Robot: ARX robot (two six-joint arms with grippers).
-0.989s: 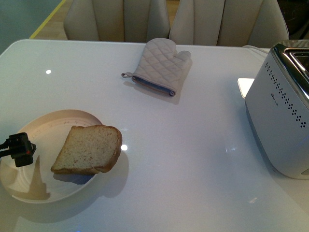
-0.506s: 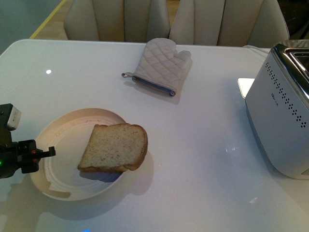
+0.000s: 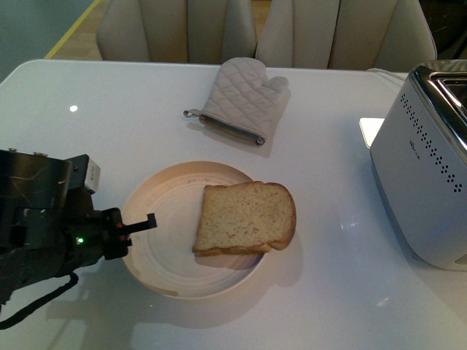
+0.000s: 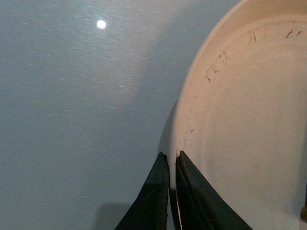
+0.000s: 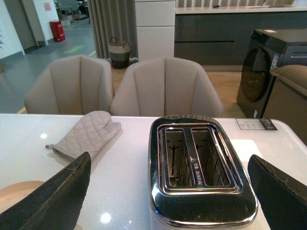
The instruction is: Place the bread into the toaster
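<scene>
Looks like plate-positioning: left gripper (image 3: 149,219) pinches the plate (image 3: 166,200) by its left rim, bread (image 3: 244,217) sits on its right half, well left of the toaster (image 3: 427,171), so next the left gripper should open and let go of the plate.

A quilted beige oven mitt (image 3: 241,102) is lying flat on the far half of the glossy white table (image 3: 328,189), and a round cream plate (image 3: 164,219) is sitting on the near half, well apart from it. One beige padded chair (image 3: 175,29) and a second chair (image 3: 343,33) are standing side by side at the table's far edge. In the right wrist view, a woven basket (image 5: 120,51) and a dark washing machine (image 5: 268,72) are showing further back in the room.
</scene>
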